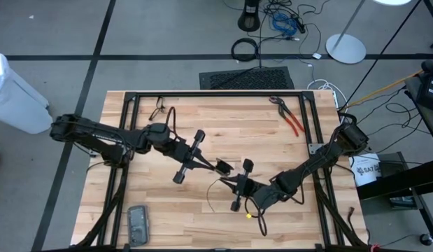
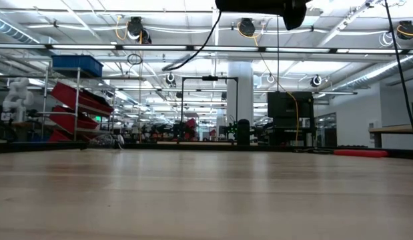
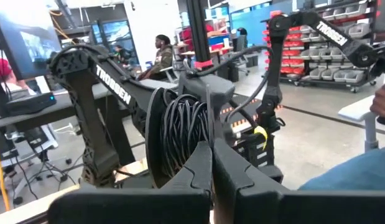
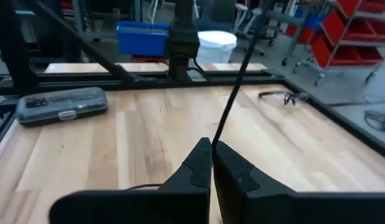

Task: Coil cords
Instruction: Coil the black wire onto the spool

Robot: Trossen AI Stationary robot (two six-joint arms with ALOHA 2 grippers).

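On the bench (image 1: 202,119), the pliers (image 1: 289,116) lie at the far right, the case (image 1: 138,225) (near left corner) well apart; both claws meet mid-bench.

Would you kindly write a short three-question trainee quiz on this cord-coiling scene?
1. True or false: the right gripper is shut on the cord.
2. Which item lies at the table's far right corner: A) pliers, B) grey case, C) glasses?
3. Fill in: the left gripper is ____.

Key: 1 true; 2 A; 3 shut.
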